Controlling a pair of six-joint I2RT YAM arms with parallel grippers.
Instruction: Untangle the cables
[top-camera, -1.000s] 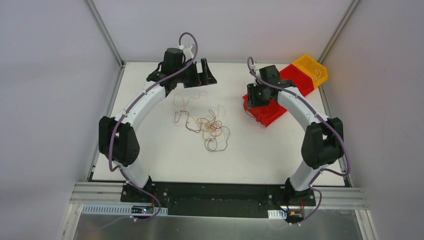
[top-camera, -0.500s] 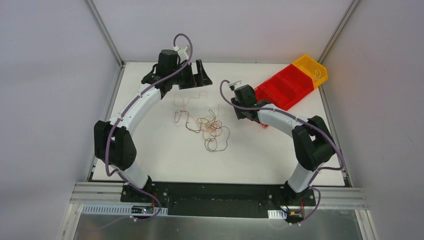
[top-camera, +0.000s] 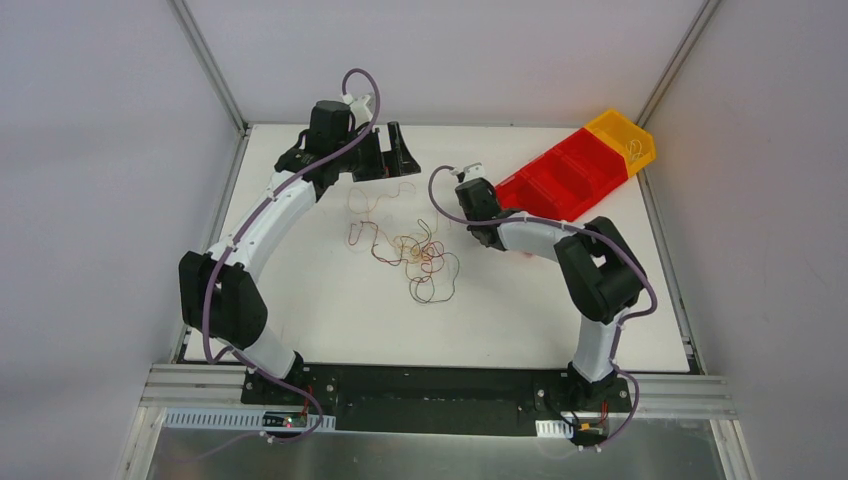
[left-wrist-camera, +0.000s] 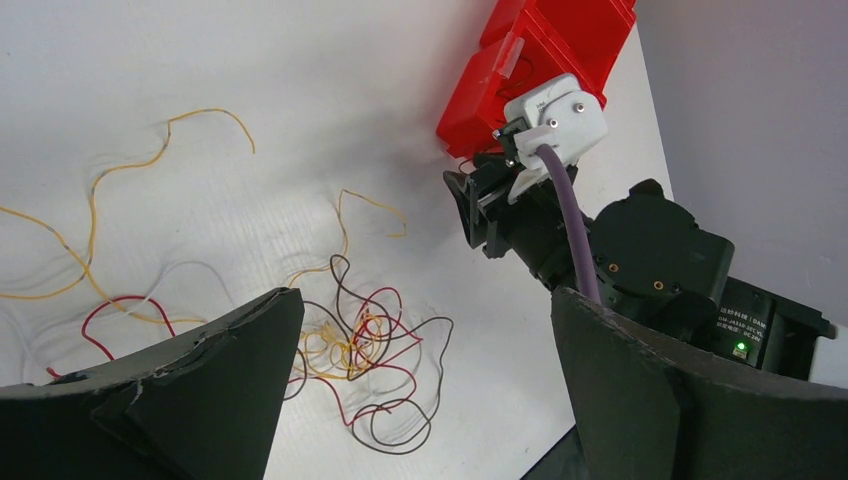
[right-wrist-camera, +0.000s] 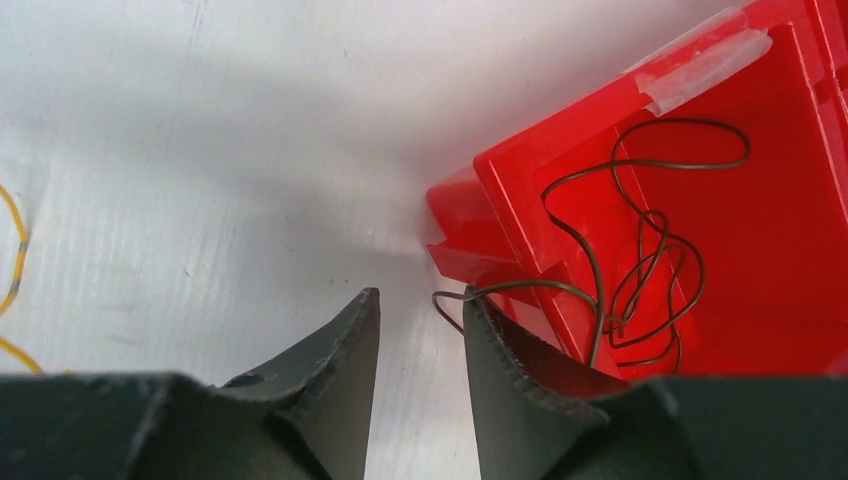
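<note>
White tabletop (top-camera: 330, 320) is seen beneath both arms. Near its middle, a loose tangle of thin red, yellow-orange, black and white wires (top-camera: 425, 262) is spread out, untouched. Beyond it, the left gripper (left-wrist-camera: 425, 300) is held spread wide. The right gripper (right-wrist-camera: 420, 300) is parted narrowly, with a loop of dark wire seen between its jaws. Just beside it stands a red plastic bin (right-wrist-camera: 800, 250), where one thin dark wire (right-wrist-camera: 655, 240) is coiled, its end draped over the rim.

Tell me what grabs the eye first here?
The tangle of thin red, yellow and dark cables sprawled on the white table, between the left arm and right arm. Next, the bright red bins at the far right, capped by a yellow bin; one dark wire lies coiled in a red bin.
</note>
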